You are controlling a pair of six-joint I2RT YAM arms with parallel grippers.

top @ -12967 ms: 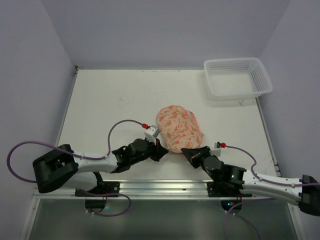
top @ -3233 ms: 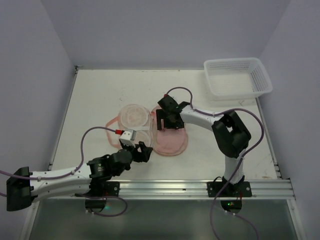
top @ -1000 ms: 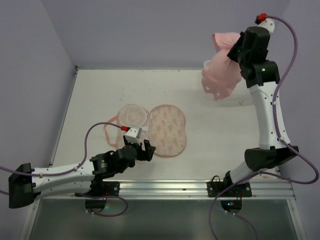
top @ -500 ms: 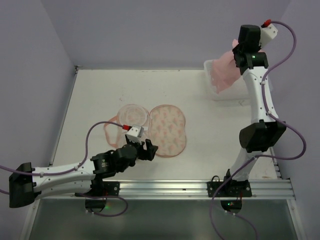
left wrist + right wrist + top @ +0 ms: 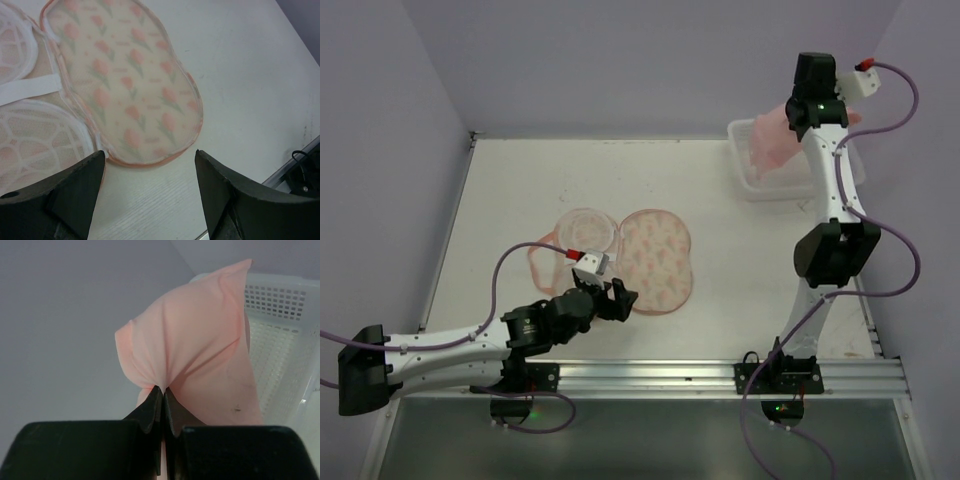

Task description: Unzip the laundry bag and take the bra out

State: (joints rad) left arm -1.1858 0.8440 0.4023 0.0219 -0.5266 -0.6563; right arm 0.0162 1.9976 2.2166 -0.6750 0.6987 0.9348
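Note:
The laundry bag [image 5: 656, 258] lies unzipped and spread flat in the middle of the table. Its printed half [image 5: 125, 85] is on the right and its see-through mesh half [image 5: 30, 130] on the left. My left gripper [image 5: 608, 290] hovers open at the bag's near edge; in the left wrist view the left gripper [image 5: 150, 156] has the pink rim of the bag's printed half and bare table between its fingers. High at the back right, my right gripper [image 5: 163, 388] is shut on the pale pink bra [image 5: 200, 355]. The bra [image 5: 772, 140] hangs over the white basket's left part.
A white plastic lattice basket [image 5: 765, 187] stands in the back right corner, also seen in the right wrist view as the basket [image 5: 285, 340] below the hanging fabric. Purple walls close in the table on three sides. The metal rail [image 5: 650, 378] runs along the near edge.
My right arm has swung the bra up and far to the right, over the basket. The left gripper has opened and risen a little, and the laundry bag has been spread open.

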